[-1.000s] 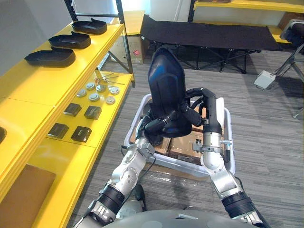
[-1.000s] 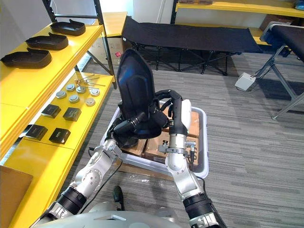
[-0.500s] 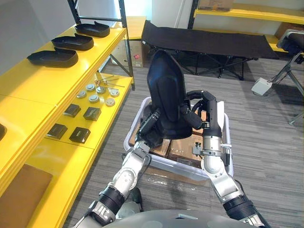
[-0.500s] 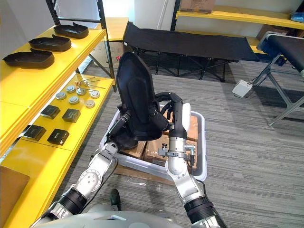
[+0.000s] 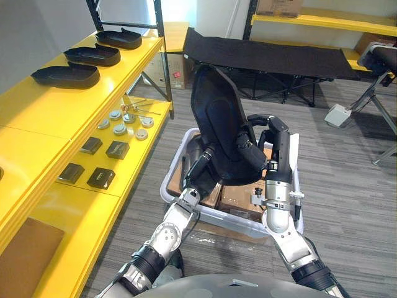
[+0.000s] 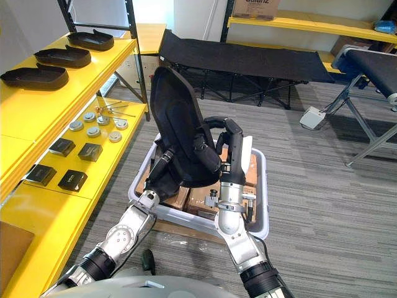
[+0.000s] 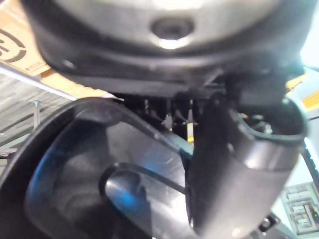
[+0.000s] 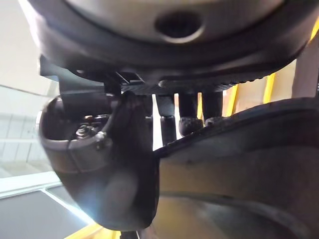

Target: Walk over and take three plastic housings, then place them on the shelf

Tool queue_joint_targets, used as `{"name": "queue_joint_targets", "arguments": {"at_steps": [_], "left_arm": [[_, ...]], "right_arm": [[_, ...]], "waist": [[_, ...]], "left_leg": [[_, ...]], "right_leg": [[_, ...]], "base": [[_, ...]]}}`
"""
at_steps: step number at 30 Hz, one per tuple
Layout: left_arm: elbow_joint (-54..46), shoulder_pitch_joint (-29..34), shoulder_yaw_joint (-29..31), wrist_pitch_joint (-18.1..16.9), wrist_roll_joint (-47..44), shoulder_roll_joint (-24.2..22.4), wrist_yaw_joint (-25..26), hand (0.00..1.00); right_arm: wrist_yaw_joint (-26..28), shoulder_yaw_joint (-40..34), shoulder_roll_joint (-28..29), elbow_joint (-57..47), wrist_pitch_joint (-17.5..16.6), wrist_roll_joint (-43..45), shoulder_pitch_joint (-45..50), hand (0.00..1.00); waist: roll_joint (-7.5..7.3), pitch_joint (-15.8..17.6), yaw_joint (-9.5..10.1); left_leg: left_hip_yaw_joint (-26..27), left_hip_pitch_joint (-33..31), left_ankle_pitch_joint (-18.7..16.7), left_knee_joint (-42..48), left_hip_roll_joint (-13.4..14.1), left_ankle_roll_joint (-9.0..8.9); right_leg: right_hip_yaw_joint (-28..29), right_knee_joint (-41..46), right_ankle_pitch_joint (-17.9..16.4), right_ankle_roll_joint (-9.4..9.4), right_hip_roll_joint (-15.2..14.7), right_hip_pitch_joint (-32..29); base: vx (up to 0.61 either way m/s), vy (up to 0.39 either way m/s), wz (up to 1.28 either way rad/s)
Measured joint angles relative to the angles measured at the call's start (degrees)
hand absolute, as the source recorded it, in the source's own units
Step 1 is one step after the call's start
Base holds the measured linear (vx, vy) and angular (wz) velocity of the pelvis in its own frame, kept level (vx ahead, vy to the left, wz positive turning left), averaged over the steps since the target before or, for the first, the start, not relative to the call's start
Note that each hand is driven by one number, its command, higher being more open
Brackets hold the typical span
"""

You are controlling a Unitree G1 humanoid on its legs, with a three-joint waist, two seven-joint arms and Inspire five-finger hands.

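Since a second ago the left hand (image 5: 201, 167) has come off the front of the black plastic housing (image 5: 222, 127) and slid in under its lower left edge; the housing looks tipped a little more, too.

Right now the housing is up in the air over the white tote (image 5: 170, 186) with the cardboard boxes (image 5: 239, 198) in it, held between both hands; its long axis stands nearly upright, top end leaning slightly left. The right hand (image 5: 277, 143) is on its right side, fingers (image 8: 190, 124) hooked over the rim and thumb on the other face, so clamped on it. Can't tell what grip the left hand has; it's tucked under the shell.

What the next bit turns on, I reckon: the yellow shelf (image 5: 43, 118) is off to the left of the housing; three housings (image 5: 65, 76) already lie flat on the top level, with bare yellow nearer than them. So this one has to swing left and go from upright to lying down; the left arm is on the shelf side.
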Motion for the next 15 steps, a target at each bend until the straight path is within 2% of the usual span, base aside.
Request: {"name": "queue_joint_targets", "arguments": {"at_steps": [5,7,8,12,15], "left_arm": [[-0.18,-0.01,-0.4,-4.42,5.35,-0.09,1.11,0.0],[-1.67,-0.01,-0.38,-6.73,14.09,-0.08,5.91,0.0],[-3.61,0.0,-0.41,-7.32,21.64,-0.06,9.73,0.0],[-9.69,0.89,1.18,-7.51,36.2,-0.1,17.19,0.0],[-14.66,3.71,4.76,-7.83,41.52,-0.89,19.62,0.0]], "right_arm": [[0.02,1.83,-0.23,0.02,-0.45,1.68,1.97,1.0],[0.09,3.22,-0.19,0.93,0.88,2.24,2.77,1.0],[0.09,3.64,0.01,1.86,2.36,2.37,3.48,1.0],[0.2,3.96,0.57,2.78,3.58,4.95,4.37,1.0],[1.43,2.4,2.08,2.39,3.43,6.62,4.68,1.0]], "waist": [[-0.55,-0.02,0.16],[-1.05,-0.09,0.24],[-1.26,-0.04,0.4],[-1.18,-0.08,0.14],[-1.13,-0.07,0.02]], "left_leg": [[-0.07,-0.06,-0.04,0.0,-0.01,0.03],[-0.19,-0.16,-0.04,0.0,0.0,0.02],[-0.28,-0.37,-0.03,0.0,0.0,0.02],[-0.58,-0.82,0.48,0.0,-0.16,0.38],[-1.2,-0.84,0.6,0.01,0.1,0.03]], "right_leg": [[0.0,0.01,-0.11,-0.14,0.02,-0.08],[-0.05,0.01,-0.2,-0.28,0.03,-0.13],[-0.07,0.0,-0.31,-0.46,0.05,-0.28],[-0.08,1.07,-0.47,-0.55,0.23,-1.21],[-0.32,1.25,-0.73,-0.99,0.59,-1.17]], "base": [[0.0,0.0,0.0],[0.0,0.0,0.0],[0.0,0.0,0.0],[0.0,0.001,0.04],[-0.02,-0.008,0.02]]}}
